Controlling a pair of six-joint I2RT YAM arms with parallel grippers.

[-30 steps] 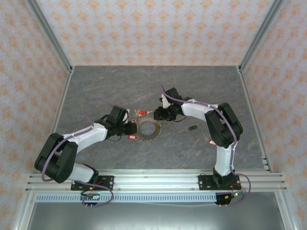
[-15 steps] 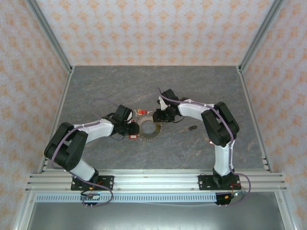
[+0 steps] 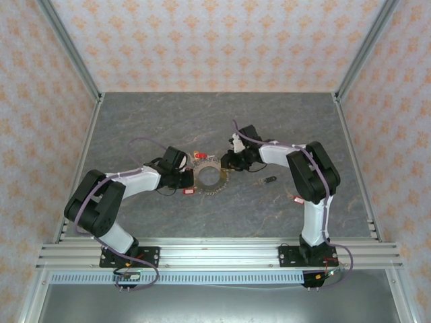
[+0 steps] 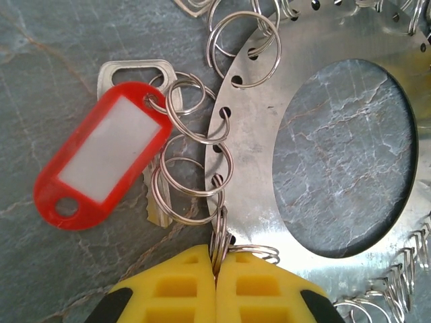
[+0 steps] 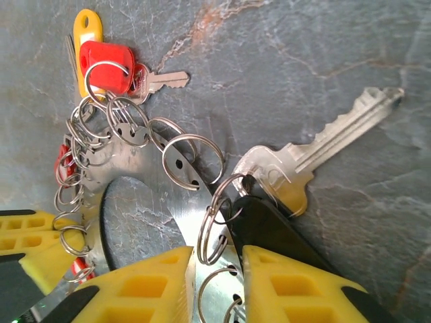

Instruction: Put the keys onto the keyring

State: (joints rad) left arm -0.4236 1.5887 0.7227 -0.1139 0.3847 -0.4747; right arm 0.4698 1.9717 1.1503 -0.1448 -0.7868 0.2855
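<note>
Steel split ring (image 4: 219,232) on the flat silvery keyring (image 4: 262,94): your left end effector (image 4: 215,269) just clamped it, steadying it for threading; right end effector (image 5: 219,259) narrowing, grip unclear.

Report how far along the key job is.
Done: the red-tagged key and others hang from the keyring by split rings. In hand: left gripper shut on a split ring at its rim; right gripper straddles another on the black-tagged key. Left: two small loose items on the table, probably keys.
</note>
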